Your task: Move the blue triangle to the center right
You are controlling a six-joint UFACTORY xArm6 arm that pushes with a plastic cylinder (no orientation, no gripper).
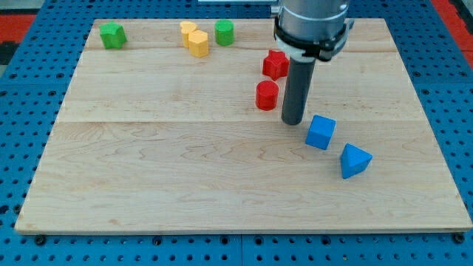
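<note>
The blue triangle [355, 160] lies on the wooden board [185, 170] at the lower right. A blue cube [321, 132] sits just up and left of it. My tip [293, 120] stands on the board left of the blue cube, a small gap apart, and up-left of the blue triangle. A red cylinder [267, 95] stands just left of the rod and a red star-shaped block [276, 64] lies above it, next to the rod.
Along the view's top stand a green star-shaped block [113, 35], two yellow blocks [194, 38] touching each other, and a green cylinder [224, 32]. The board lies on a blue pegboard surface [22, 148].
</note>
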